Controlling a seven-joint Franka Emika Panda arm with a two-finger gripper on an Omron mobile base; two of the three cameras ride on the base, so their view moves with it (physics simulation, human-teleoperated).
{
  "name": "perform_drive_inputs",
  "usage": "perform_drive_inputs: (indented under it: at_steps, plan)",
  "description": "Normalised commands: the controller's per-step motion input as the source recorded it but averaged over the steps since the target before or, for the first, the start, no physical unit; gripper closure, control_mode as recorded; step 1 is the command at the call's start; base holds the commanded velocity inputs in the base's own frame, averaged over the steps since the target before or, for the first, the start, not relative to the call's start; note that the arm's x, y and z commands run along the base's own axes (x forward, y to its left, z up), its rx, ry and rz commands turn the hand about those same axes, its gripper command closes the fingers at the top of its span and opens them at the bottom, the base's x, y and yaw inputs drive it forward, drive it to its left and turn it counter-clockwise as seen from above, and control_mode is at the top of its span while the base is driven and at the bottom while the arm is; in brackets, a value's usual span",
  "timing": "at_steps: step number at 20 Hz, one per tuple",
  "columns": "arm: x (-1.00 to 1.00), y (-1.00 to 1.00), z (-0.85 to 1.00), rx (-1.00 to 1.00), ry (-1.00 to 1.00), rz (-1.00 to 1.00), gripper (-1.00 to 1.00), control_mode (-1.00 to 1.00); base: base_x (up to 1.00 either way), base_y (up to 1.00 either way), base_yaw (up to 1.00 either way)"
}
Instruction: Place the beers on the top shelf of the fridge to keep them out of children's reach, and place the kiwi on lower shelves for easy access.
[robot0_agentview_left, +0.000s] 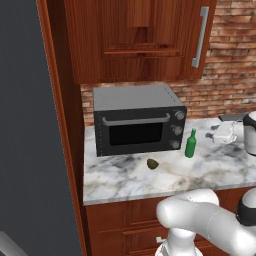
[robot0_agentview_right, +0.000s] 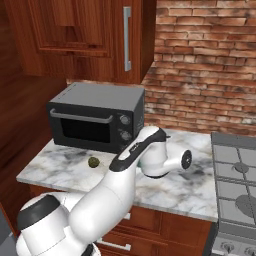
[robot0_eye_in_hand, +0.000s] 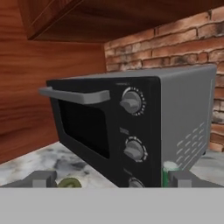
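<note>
From my station, the pincer (robot0_eye_in_hand: 111, 178) reads wide apart and empty, its tips low in the hand view, facing the black oven (robot0_eye_in_hand: 131, 127). One beer (robot0_agentview_left: 190, 144) stands upright on the marble table (robot0_agentview_left: 125, 175), at 3 o'clock of the oven in the left base view. The kiwi (robot0_agentview_left: 152, 163) lies on the table at the oven's 6 o'clock, apart from the bottle; grey fridge (robot0_agentview_left: 30, 150) at 9 o'clock.
</note>
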Motion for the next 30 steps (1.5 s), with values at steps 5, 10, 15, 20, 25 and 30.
perform_drive_inputs:
  at_steps: [5,10,15,20,25,30]
  plan:
    - [0.12,0.0,-0.22,0.0,-0.05,0.0,-1.0,-1.0,0.0,0.0,0.0]
    - [0.14,0.0,-0.24,0.0,-0.04,0.0,-1.0,-1.0,0.0,0.0,0.0]
    - [0.14,0.0,-0.26,0.0,-0.02,0.0,-1.0,-1.0,0.0,0.0,0.0]
    - [0.2,0.0,-0.21,0.0,0.0,0.0,-1.0,-1.0,0.0,0.0,0.0]
    - [0.26,0.0,-0.15,0.0,0.0,0.0,-1.0,-1.0,0.0,0.0,0.0]
    - [0.27,0.0,-0.14,0.0,0.0,0.0,-1.0,-1.0,0.0,0.0,0.0]
